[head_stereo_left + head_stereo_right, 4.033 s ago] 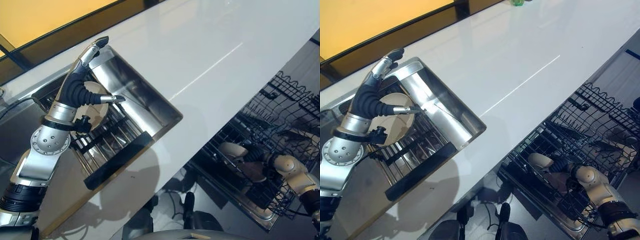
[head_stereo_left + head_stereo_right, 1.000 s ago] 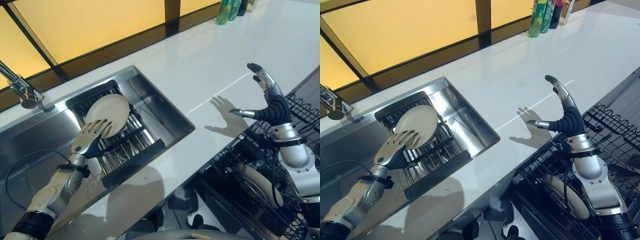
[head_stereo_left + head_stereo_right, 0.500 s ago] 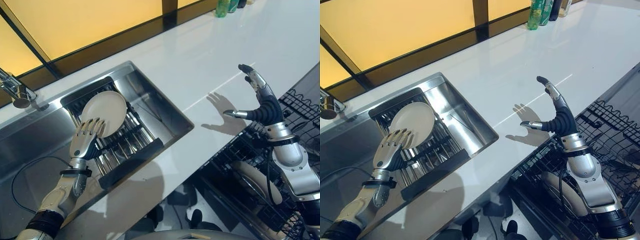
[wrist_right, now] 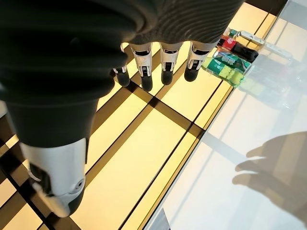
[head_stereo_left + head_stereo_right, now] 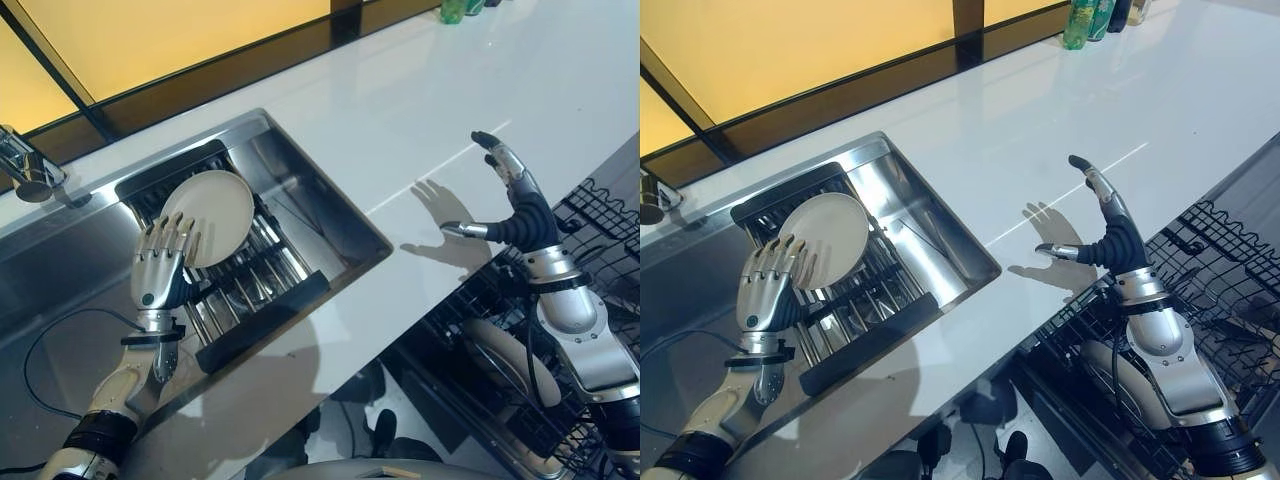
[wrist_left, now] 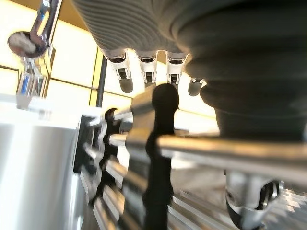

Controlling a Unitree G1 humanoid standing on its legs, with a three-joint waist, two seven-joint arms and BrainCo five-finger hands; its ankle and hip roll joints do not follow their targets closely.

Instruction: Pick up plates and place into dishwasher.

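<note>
Left eye view: my left hand (image 5: 160, 265), fingers spread and empty, hovers beside the cream plate (image 5: 212, 203) leaning in the sink rack (image 5: 262, 290). My right hand (image 5: 515, 210) is open above the dishwasher rack (image 5: 590, 230). Step: reach. Next: grasp the plate rim.

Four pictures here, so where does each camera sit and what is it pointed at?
Left eye view: on the head, looking down at the sink, plate on the rack, and both arms.
Right eye view: beside it, same scene; left hand, right hand over the counter, dishwasher rack.
Left wrist view: along the left hand toward rack bars and faucet.
Right wrist view: along the right hand toward bottles.
Both eyes share everything.
</note>
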